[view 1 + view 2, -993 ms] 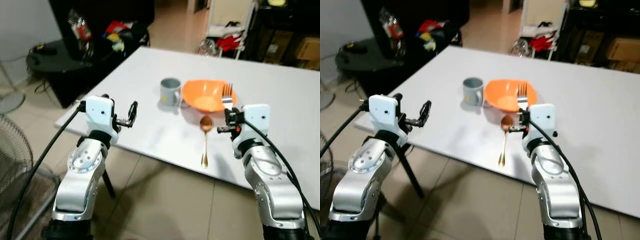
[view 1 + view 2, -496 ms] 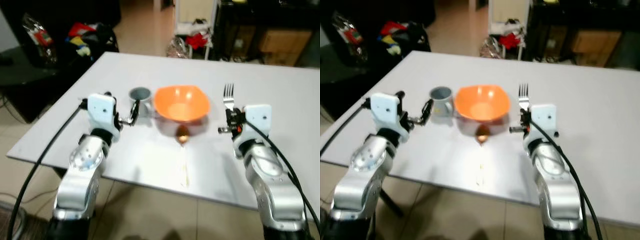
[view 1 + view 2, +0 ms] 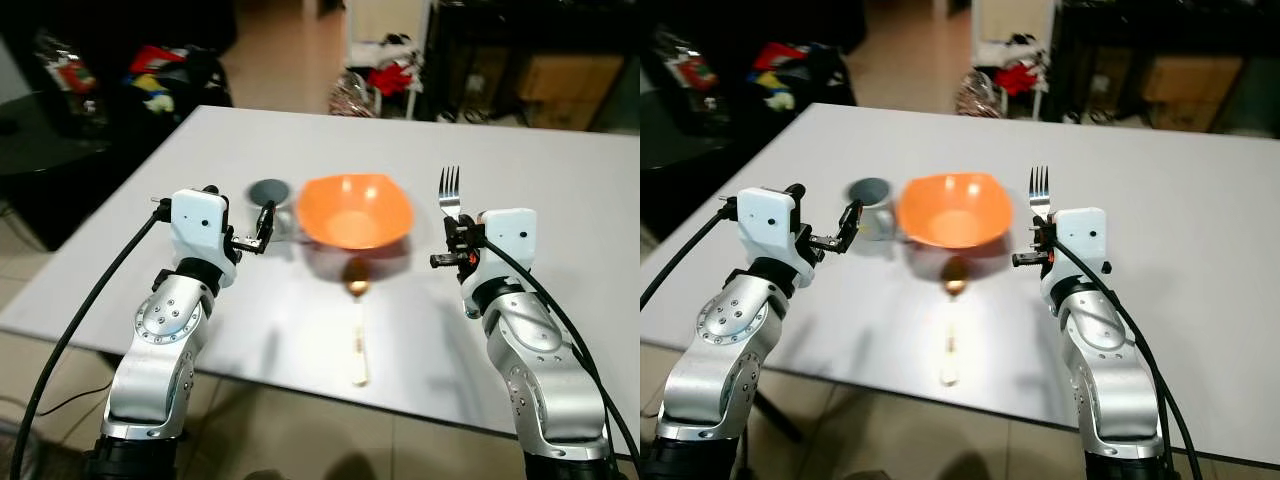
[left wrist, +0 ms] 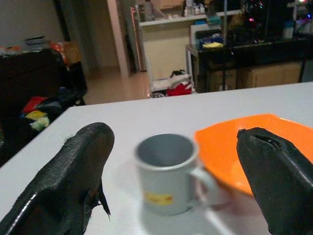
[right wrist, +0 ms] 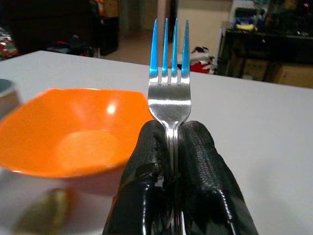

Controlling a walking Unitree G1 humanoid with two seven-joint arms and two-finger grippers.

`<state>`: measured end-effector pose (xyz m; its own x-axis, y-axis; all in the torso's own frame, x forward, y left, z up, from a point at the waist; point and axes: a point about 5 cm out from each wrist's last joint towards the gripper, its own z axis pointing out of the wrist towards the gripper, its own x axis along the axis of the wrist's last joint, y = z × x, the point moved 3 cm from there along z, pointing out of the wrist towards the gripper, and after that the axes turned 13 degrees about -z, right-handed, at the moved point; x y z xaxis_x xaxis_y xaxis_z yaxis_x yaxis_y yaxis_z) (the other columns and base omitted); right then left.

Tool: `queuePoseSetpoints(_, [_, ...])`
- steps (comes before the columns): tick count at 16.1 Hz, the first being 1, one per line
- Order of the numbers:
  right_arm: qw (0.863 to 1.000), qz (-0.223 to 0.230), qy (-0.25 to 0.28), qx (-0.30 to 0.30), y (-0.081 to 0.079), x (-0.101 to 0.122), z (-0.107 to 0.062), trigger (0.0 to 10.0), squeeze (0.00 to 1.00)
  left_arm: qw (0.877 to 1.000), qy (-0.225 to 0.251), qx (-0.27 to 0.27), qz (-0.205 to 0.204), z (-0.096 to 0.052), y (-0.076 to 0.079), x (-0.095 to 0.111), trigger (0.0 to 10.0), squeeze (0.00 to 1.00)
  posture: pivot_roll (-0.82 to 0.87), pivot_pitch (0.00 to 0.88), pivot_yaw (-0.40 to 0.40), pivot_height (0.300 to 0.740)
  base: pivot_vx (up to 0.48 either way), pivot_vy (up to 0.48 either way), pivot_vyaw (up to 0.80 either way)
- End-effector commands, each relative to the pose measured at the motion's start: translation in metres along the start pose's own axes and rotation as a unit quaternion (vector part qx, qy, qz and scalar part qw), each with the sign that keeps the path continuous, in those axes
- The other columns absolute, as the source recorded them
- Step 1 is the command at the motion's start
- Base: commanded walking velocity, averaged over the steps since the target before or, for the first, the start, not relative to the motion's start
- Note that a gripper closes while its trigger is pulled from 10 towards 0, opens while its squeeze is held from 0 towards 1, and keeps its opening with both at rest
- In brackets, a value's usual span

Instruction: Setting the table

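An orange bowl (image 3: 355, 210) sits mid-table on the white table (image 3: 540, 180). A grey mug (image 3: 270, 200) stands just left of it, and a copper spoon (image 3: 357, 330) lies in front of the bowl, handle toward me. My right gripper (image 3: 447, 245) is shut on a silver fork (image 3: 449, 190), tines up, held right of the bowl; in the right wrist view the fork (image 5: 169, 83) rises between the black fingers (image 5: 200, 161). My left gripper (image 3: 262, 228) is open, level with the mug (image 4: 166, 178) and just short of it.
A dark room lies beyond the table, with dark furniture and coloured clutter (image 3: 150, 75) at the far left and shelving with red cloth (image 3: 395, 75) behind. The table's near edge (image 3: 300, 385) runs beneath my arms.
The camera has moved closer and squared up to the table. My left gripper now sits in line with the mug. The fork stays held in the right gripper.
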<state>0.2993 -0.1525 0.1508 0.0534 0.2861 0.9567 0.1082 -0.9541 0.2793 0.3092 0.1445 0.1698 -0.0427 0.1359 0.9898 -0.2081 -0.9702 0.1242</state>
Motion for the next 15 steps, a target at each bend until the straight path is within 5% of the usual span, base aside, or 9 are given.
queuePoseSetpoints(1, [1.000, 0.008, 0.007, 0.013, -0.008, 0.005, 0.000, 10.0, 0.00, 1.000, 0.002, 0.011, 0.009, -0.001, -0.008, 0.004, 10.0, 0.00, 0.06, 0.000, 0.056, 0.740, 0.000, 0.465, 0.00])
queuePoseSetpoints(7, [1.000, 0.011, -0.001, 0.008, -0.006, 0.003, -0.001, 10.0, 0.00, 1.000, -0.003, 0.006, 0.013, 0.000, -0.007, 0.003, 10.0, 0.00, 0.07, 0.000, 0.061, 0.740, 0.000, 0.426, 0.00])
queuePoseSetpoints(11, [0.999, -0.014, -0.045, -0.011, 0.006, -0.009, -0.004, 10.0, 0.00, 1.000, -0.007, 0.000, 0.022, 0.000, -0.005, 0.003, 10.0, 0.00, 0.06, 0.000, 0.067, 0.740, 0.000, -0.480, 0.00])
queuePoseSetpoints(15, [0.995, -0.049, -0.091, 0.006, 0.023, -0.020, 0.001, 10.0, 0.00, 0.997, -0.033, -0.071, 0.000, -0.005, 0.020, -0.004, 10.0, 0.00, 0.06, 0.000, 0.063, 0.740, 0.000, 0.000, 0.00])
